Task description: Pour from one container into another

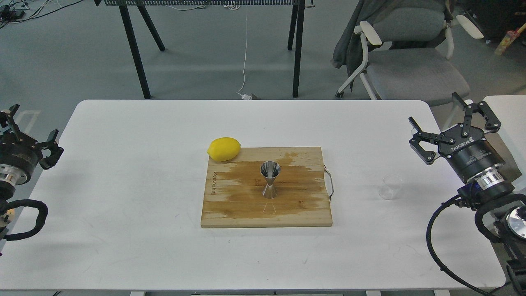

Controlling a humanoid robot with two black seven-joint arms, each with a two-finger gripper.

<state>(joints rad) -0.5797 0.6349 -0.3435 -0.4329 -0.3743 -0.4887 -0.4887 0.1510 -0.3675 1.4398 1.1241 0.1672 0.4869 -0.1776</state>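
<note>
Nearby, left of and below the right gripper point(454, 123), whose jaws stand wide and empty, the glass tumbler point(390, 187) sits on the white surface point(123, 185). Farther left, the steel jigger point(270, 179) stands upright on the cutting board point(230, 205). The left gripper point(31, 129) also gapes, far off.

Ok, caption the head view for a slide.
Steel jigger upright on cutting board, glass tumbler right, both grippers open.

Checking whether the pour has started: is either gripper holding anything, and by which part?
Nothing is held. The left gripper and right gripper are both open, off to the sides; the glass tumbler stands untouched on the table.
</note>
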